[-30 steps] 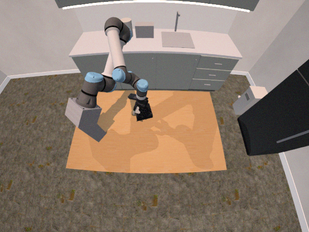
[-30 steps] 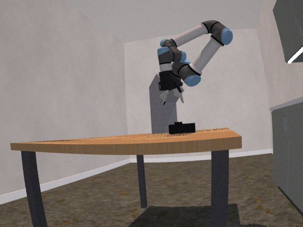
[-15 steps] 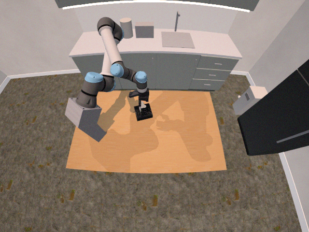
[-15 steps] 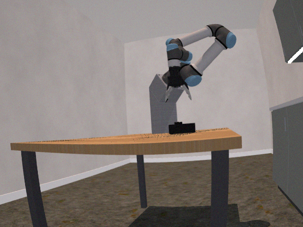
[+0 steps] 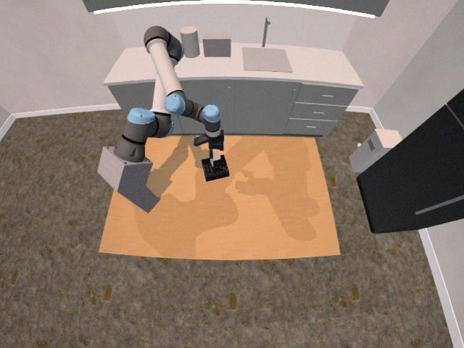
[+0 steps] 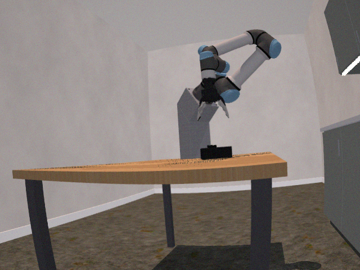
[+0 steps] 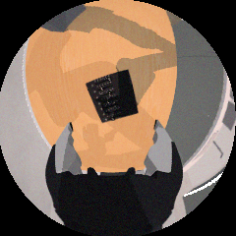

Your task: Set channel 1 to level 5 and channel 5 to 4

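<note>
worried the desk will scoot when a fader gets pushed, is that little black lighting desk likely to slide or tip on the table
The lighting desk looks low and flat-bottomed, so tipping seems unlikely. It is small and appears to sit loose on the smooth wooden table, so it may slide. The open gripper hangs well above it, touching nothing.

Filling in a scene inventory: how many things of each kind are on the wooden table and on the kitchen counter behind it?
Black lighting desk on the table: 1
Cylindrical canister on the counter: 1
Grey box on the counter: 1
Total: 3
</note>
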Controlling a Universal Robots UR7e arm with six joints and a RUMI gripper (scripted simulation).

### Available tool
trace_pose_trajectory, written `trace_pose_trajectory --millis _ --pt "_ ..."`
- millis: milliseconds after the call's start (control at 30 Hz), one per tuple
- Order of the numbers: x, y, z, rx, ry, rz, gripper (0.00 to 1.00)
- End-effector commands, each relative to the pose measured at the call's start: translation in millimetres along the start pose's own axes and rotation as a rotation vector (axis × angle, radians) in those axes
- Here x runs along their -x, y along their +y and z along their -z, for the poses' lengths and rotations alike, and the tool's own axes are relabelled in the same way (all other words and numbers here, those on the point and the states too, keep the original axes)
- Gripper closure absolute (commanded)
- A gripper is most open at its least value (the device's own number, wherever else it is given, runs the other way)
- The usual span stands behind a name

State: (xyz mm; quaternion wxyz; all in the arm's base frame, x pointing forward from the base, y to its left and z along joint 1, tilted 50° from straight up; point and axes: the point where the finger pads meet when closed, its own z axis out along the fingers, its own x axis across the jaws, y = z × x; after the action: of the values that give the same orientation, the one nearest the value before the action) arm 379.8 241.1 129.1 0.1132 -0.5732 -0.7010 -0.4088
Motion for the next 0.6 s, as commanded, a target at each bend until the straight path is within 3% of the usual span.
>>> trace_pose_trajectory --millis 0,333,567 --pt "-0.2 0.3 0.3 0.001 0.0 0.002 0.0" --pt "1.3 1.1 -0.8 0.0 0.0 -0.023 0.0" --pt "9.5 4.7 -6.8 -0.003 0.002 -0.158 0.0"
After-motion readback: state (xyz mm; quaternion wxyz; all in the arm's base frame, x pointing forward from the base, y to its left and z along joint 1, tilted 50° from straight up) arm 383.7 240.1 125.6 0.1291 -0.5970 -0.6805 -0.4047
